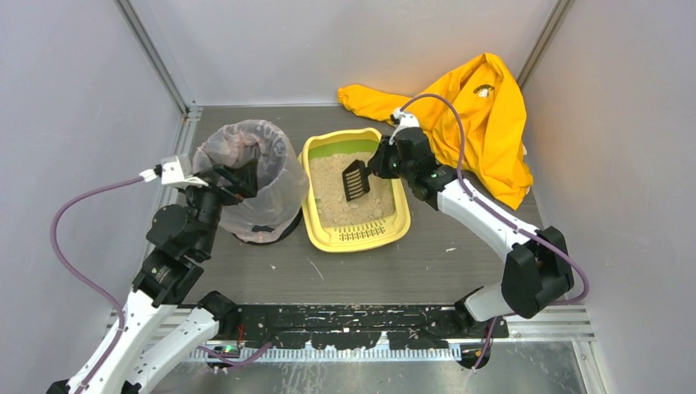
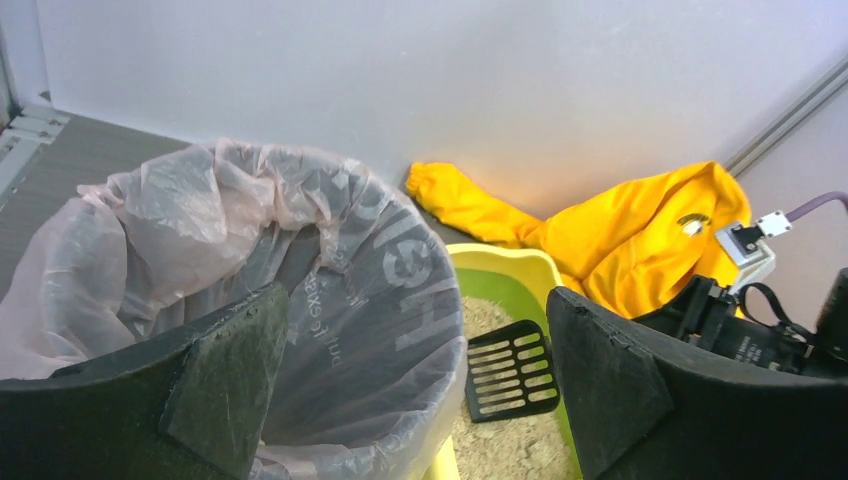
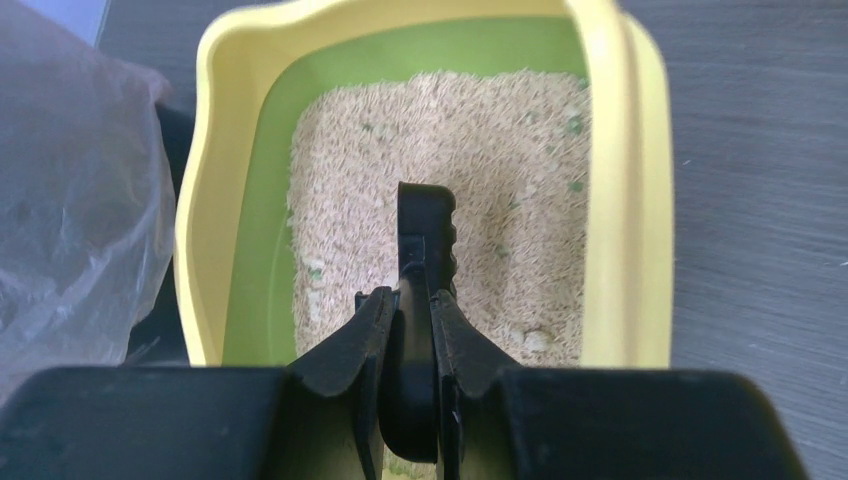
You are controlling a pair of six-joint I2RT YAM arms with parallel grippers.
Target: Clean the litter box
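The yellow litter box [image 1: 316, 215] with green inner wall and beige litter sits mid-table; it also shows in the right wrist view [image 3: 640, 200] and in the left wrist view [image 2: 500, 262]. My right gripper [image 1: 379, 162] is shut on the handle of the black slotted scoop [image 1: 355, 180], held over the litter; in the right wrist view the scoop [image 3: 427, 230] stands edge-on between my fingers [image 3: 345, 350], and its blade shows in the left wrist view [image 2: 512, 370]. My left gripper [image 1: 238, 176] is open over the rim of the bag-lined bin [image 1: 275, 160], nothing between its fingers [image 2: 225, 375].
A crumpled yellow garment [image 1: 480, 115] lies at the back right, just behind the right arm. The bin [image 2: 330, 270] stands touching the litter box's left side. Grey enclosure walls close in on three sides.
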